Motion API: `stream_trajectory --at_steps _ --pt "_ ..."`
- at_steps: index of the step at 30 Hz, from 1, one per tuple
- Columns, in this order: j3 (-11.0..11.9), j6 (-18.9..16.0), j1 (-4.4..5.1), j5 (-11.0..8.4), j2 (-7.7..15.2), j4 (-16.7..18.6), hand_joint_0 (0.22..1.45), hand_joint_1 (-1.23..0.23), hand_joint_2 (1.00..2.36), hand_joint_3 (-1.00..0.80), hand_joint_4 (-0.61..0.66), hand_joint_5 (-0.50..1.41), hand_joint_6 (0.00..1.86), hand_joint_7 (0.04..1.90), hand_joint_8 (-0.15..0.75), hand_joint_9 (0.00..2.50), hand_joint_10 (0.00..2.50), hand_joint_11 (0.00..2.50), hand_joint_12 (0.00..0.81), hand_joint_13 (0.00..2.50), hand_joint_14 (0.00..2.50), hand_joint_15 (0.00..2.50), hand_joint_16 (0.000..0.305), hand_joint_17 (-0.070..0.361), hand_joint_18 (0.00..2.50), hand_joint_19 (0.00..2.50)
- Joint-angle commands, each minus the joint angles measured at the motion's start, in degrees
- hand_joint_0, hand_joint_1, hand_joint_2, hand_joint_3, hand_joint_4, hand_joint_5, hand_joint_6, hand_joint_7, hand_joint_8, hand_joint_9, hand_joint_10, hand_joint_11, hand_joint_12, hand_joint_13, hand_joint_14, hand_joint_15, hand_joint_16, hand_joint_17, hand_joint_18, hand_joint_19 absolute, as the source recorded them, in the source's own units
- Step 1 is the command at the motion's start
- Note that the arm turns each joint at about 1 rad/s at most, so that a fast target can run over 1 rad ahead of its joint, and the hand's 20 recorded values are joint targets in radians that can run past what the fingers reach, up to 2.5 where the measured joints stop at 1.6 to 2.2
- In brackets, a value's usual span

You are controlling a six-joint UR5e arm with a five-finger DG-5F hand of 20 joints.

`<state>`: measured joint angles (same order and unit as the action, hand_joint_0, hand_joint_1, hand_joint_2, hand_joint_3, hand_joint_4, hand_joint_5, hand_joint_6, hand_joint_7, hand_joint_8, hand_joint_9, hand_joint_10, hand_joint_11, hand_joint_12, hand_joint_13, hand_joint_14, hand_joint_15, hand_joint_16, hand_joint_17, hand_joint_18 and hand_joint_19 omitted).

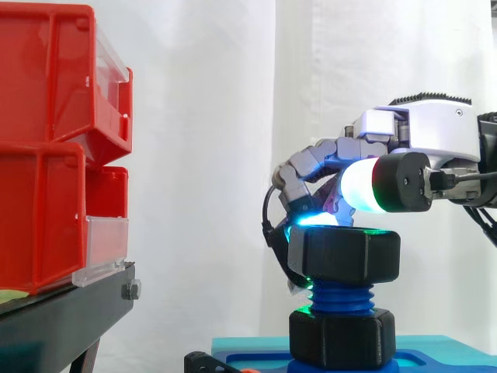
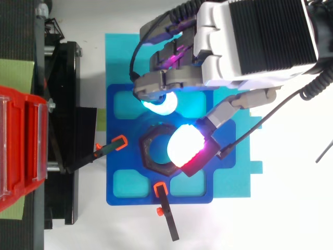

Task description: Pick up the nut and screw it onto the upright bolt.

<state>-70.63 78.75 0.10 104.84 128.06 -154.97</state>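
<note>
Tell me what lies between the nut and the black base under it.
In the side view, bare blue thread of the bolt lies between the nut and the base; the two do not touch.

In the side view, bolt (image 1: pixel 342 298) cut off below; red bins (image 1: pixel 43 155) cut off at left

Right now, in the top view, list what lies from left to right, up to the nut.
Red bin → black stand → orange-tipped clamp → nut. The hand and the blue plate overlap these, so they are left out.
</note>
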Motion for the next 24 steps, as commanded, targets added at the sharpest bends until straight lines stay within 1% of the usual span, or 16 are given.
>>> stream_trajectory --at_steps 1,2,4,5,8,11,13,16,17,19,21,22,23,24 --pt "0.23 0.00 -0.19 0.18 0.00 0.20 0.51 -0.18 1.00 -0.50 0.17 0.01 0.50 1.41 0.239 1.08 0.00 0.00 0.158 0.87 0.00 0.00 0.015 0.034 0.63 0.06" --pt "0.49 0.00 -0.19 0.18 0.00 0.20 0.51 -0.18 1.00 -0.50 0.23 -0.02 0.51 1.20 0.220 1.00 0.00 0.00 0.154 0.79 0.00 0.00 0.014 0.032 0.56 0.02" --pt "1.11 0.00 -0.28 0.18 0.08 0.28 0.51 -0.18 1.00 -0.50 0.25 -0.03 0.51 1.09 0.213 0.95 0.00 0.00 0.154 0.78 0.00 0.00 0.014 0.032 0.54 0.00" --pt "1.64 0.09 -0.36 0.27 0.08 0.20 0.51 -0.19 1.00 -0.50 0.24 -0.06 0.50 0.92 0.208 0.90 0.00 0.00 0.156 0.74 0.00 0.00 0.014 0.032 0.49 0.00" --pt "1.72 0.09 -0.63 0.80 0.00 0.37 0.50 -0.19 1.00 -0.50 0.19 -0.08 0.50 0.77 0.200 0.84 0.00 0.00 0.163 0.71 0.00 0.00 0.016 0.036 0.47 0.00" --pt "1.72 0.35 -0.72 1.15 0.00 1.25 0.50 -0.18 1.00 -0.50 0.18 -0.10 0.50 0.69 0.193 0.80 0.00 0.00 0.169 0.67 0.00 0.00 0.018 0.041 0.44 0.00" --pt "1.64 0.44 -0.10 1.42 0.08 3.01 0.49 -0.17 1.00 -0.50 0.18 -0.10 0.50 0.66 0.191 0.79 0.00 0.00 0.170 0.65 0.00 0.00 0.020 0.044 0.42 0.00" --pt "1.37 0.44 0.25 1.15 0.08 3.80 0.51 -0.13 1.00 -0.50 0.18 -0.11 0.50 0.64 0.180 0.74 0.00 0.00 0.177 0.60 0.00 0.00 0.020 0.045 0.36 0.00" --pt "0.67 0.44 0.69 1.15 0.08 4.06 0.51 -0.11 1.00 -0.50 0.17 -0.11 0.50 0.64 0.183 0.72 0.00 0.00 0.182 0.59 0.00 0.00 0.020 0.046 0.34 0.00" --pt "0.32 0.53 0.95 0.98 0.08 4.24 0.51 -0.11 1.00 -0.50 0.17 -0.11 0.50 0.64 0.183 0.71 0.00 0.00 0.187 0.58 0.00 0.00 0.021 0.046 0.33 0.00" --pt "-0.65 0.44 1.48 0.36 0.08 4.50 0.51 -0.10 1.00 -0.50 0.18 -0.10 0.50 0.64 0.185 0.69 0.00 0.00 0.190 0.57 0.00 0.00 0.021 0.047 0.32 0.00" --pt "-1.44 0.35 2.01 -0.69 0.08 5.03 0.51 -0.10 1.00 -0.50 0.19 -0.10 0.50 0.66 0.187 0.69 0.00 0.00 0.191 0.57 0.00 0.00 0.021 0.048 0.32 0.00" --pt "-1.62 0.35 2.19 -1.22 0.08 5.29 0.51 -0.10 1.00 -0.50 0.19 -0.09 0.50 0.67 0.188 0.69 0.00 0.00 0.193 0.57 0.00 0.00 0.021 0.048 0.32 0.00" --pt "-1.97 0.26 2.62 -2.10 0.08 5.73 0.51 -0.10 1.00 -0.50 0.19 -0.09 0.50 0.67 0.188 0.69 0.00 0.00 0.193 0.56 0.00 0.00 0.021 0.048 0.32 0.00"
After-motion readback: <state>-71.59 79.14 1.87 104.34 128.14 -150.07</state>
